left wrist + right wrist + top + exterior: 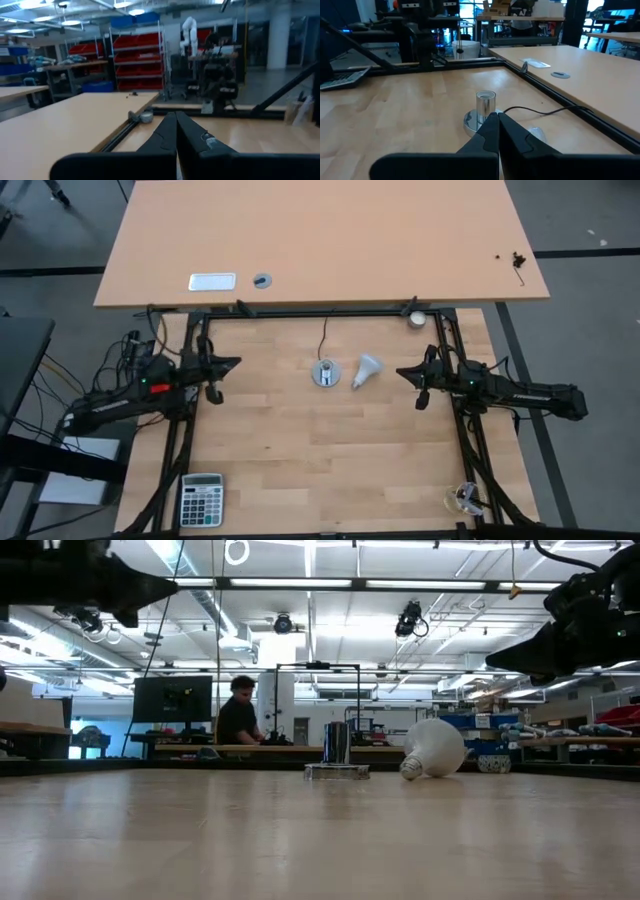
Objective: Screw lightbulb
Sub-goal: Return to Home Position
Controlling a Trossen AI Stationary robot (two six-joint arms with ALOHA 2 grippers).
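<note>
A: Item one?
B: Lightbulb (366, 370): frosted white dome, tapered neck, lying sideways on the pale wood table (300, 470), just beside the round silvery socket (325, 373).
A: Claws?
B: Left gripper (234, 363), right gripper (403, 370): dark fingers pressed together, holding nothing.

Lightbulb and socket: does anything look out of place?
Yes. The lightbulb lies on its side beside the silver socket, not screwed in; the socket stands upright, empty. The left gripper and right gripper hang clear, shut.
</note>
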